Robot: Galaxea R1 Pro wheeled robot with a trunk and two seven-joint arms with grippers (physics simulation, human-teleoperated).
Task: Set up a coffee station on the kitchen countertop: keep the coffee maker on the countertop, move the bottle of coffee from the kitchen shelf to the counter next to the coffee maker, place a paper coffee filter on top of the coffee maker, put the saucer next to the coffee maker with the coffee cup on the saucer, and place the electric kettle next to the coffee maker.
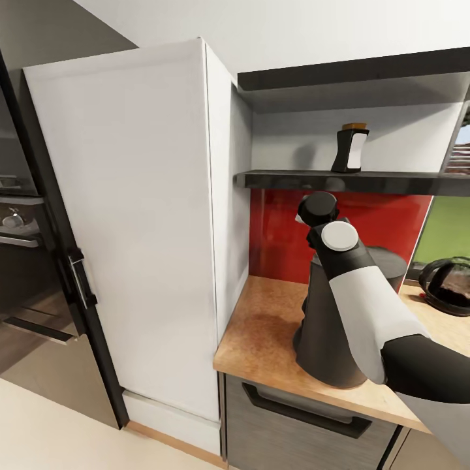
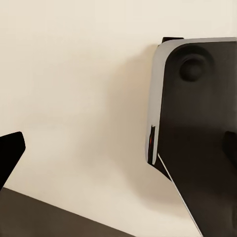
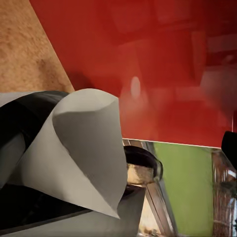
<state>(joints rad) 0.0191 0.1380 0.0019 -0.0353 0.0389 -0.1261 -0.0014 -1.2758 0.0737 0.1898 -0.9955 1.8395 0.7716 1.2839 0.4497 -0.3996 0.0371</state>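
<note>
Step in hand: placing the paper coffee filter (image 3: 81, 148) on top of the coffee maker (image 1: 339, 326), as I judge it; the right arm is raised above the drum's flat top.
Right jaws: they are spread open and have let go of the filter, which curls as a white cone close in front of the right wrist camera.
Left jaws: a dark fingertip (image 2: 11, 150) shows at the edge of the left wrist view against a pale floor; spread or pressed together, I cannot tell.
Filter relative to maker: already resting on top of it.
Next move: leave the filter where it rests and move away from the maker.
Still to come: the bottle of coffee (image 1: 350, 149) stands on the kitchen shelf (image 1: 281, 179); the electric kettle (image 1: 449, 285) sits on the wood-look surface (image 1: 261, 326), apart from the maker.
</note>
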